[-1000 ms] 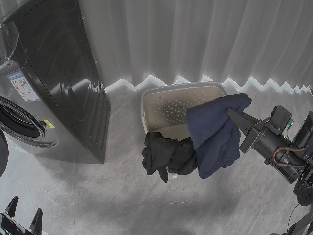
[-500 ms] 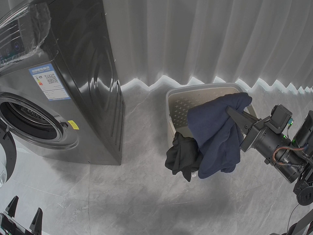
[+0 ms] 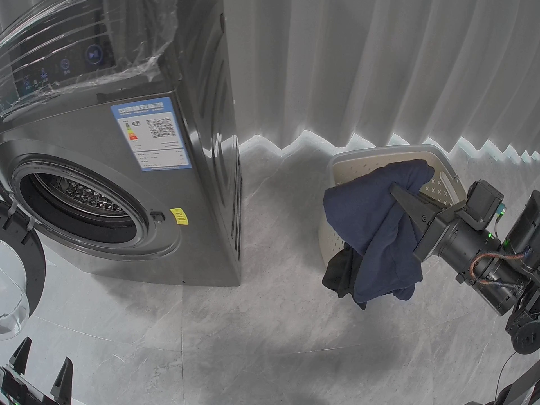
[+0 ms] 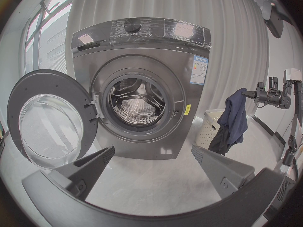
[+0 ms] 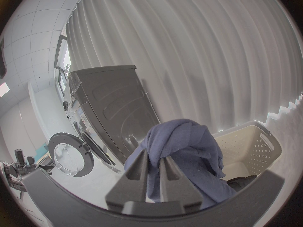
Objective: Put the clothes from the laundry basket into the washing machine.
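My right gripper [image 3: 400, 193] is shut on a navy garment [image 3: 374, 226], which hangs in the air in front of the beige laundry basket [image 3: 447, 167]. In the right wrist view the gripper [image 5: 154, 163] pinches a fold of the navy garment [image 5: 186, 142]. A black garment [image 3: 339, 274] is draped over the basket's near rim, partly hidden behind the navy one. The grey washing machine [image 3: 169, 198] stands at the left with its drum [image 4: 137, 103] exposed and its round door [image 4: 50, 120] swung wide. My left gripper [image 3: 44, 362] is low at the near left, open and holding nothing.
White curtains [image 3: 365, 57] hang behind the machine and the basket. Grey floor [image 3: 270, 333] stretches between me, the machine and the basket. The open door [image 3: 14, 277] juts out at the far left. Plastic film [image 3: 84, 46] covers the machine's control panel.
The head view has swung left, so the machine's front and drum now show and the basket sits farther right. The navy garment has travelled with my right gripper, leftward across the basket.
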Available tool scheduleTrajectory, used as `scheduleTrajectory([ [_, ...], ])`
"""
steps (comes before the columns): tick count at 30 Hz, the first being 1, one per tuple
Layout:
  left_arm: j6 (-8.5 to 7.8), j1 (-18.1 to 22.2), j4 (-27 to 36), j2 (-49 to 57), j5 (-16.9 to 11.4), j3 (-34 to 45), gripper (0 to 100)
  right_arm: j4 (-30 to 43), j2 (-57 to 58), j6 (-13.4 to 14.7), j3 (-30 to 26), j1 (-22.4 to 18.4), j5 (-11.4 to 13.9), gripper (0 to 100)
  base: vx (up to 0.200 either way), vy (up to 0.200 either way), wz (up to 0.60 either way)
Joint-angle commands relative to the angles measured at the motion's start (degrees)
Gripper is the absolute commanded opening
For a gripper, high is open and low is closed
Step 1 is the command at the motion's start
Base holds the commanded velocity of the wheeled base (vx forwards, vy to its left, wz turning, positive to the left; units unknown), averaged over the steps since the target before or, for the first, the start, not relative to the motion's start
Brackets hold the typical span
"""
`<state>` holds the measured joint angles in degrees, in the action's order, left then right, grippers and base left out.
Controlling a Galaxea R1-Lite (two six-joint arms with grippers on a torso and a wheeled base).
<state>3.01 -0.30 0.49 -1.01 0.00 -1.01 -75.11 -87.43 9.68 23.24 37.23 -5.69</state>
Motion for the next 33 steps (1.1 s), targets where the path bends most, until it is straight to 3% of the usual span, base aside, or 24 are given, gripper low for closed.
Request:
scheduleTrajectory([
  [1, 0.07, 0.0, 0.0, 1.0, 0.0, 0.9, 100, 0.0, -0.1, 0.0, 0.1, 0.0, 0.0, 0, -0.2, 0.0, 0.0],
  [16, -0.02, 0.0, 0.0, 1.0, 0.1, 0.9, 100, 0.0, -0.2, 0.0, -0.2, 0.0, 0.0, 0, -0.2, 0.0, 0.0],
  [19, -0.02, 0.0, 0.0, 1.0, 0.0, 0.9, 100, 0.0, -0.2, 0.0, -0.2, 0.0, 0.0, 0, 0.0, 0.0, 0.0],
  [33, -0.02, 0.0, 0.0, 0.9, 0.0, 0.9, 100, 0.0, -0.2, 0.1, -0.4, 0.0, 0.1, 0, 0.0, 0.2, 0.0],
])
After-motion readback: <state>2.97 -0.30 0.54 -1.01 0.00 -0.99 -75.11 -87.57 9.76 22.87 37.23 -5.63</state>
